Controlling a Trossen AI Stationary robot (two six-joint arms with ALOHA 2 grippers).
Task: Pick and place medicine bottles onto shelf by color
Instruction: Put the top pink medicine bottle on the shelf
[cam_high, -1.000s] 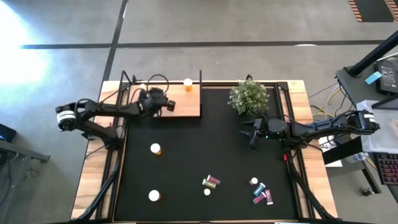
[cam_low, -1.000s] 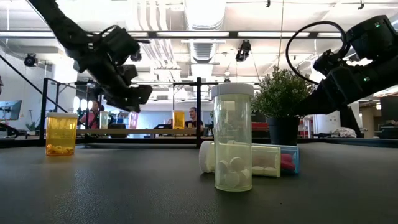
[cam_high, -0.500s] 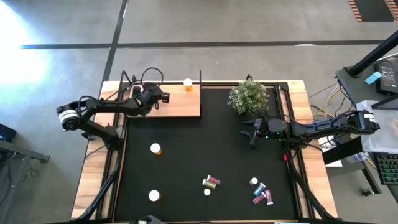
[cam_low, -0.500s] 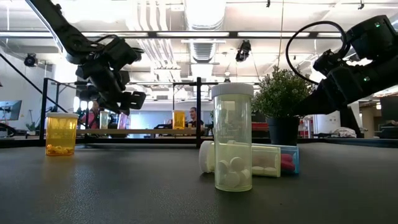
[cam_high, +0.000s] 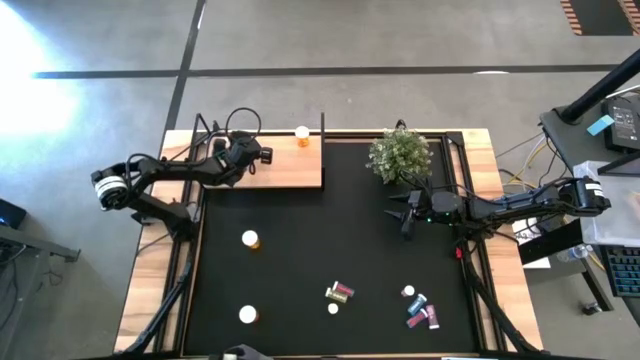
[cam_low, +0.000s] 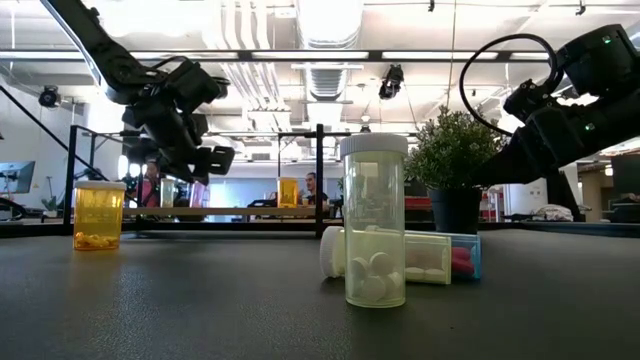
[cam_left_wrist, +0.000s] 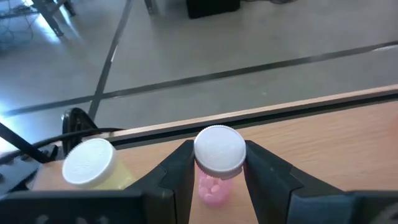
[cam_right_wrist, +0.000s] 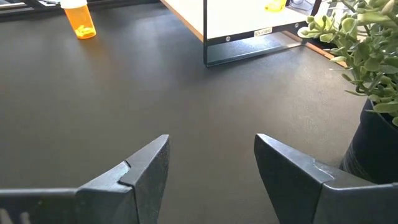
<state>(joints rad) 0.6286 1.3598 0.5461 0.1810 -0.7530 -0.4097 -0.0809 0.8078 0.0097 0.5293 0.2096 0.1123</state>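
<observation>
Medicine bottle, small, clear, pink-filled and white-capped (cam_left_wrist: 219, 163), sits clamped between the left gripper (cam_left_wrist: 217, 180) fingers, carried upright over the flat light-wood shelf (cam_high: 290, 170) so it can be set down beside a yellowish capped bottle (cam_left_wrist: 93, 168). Right gripper (cam_right_wrist: 211, 168) waits empty, jaws spread, above the black mat (cam_high: 330, 240) near the green potted plant (cam_high: 398, 155).

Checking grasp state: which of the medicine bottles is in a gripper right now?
The pink bottle with a white cap, clamped in the left gripper over the shelf; the others stand free.
</observation>
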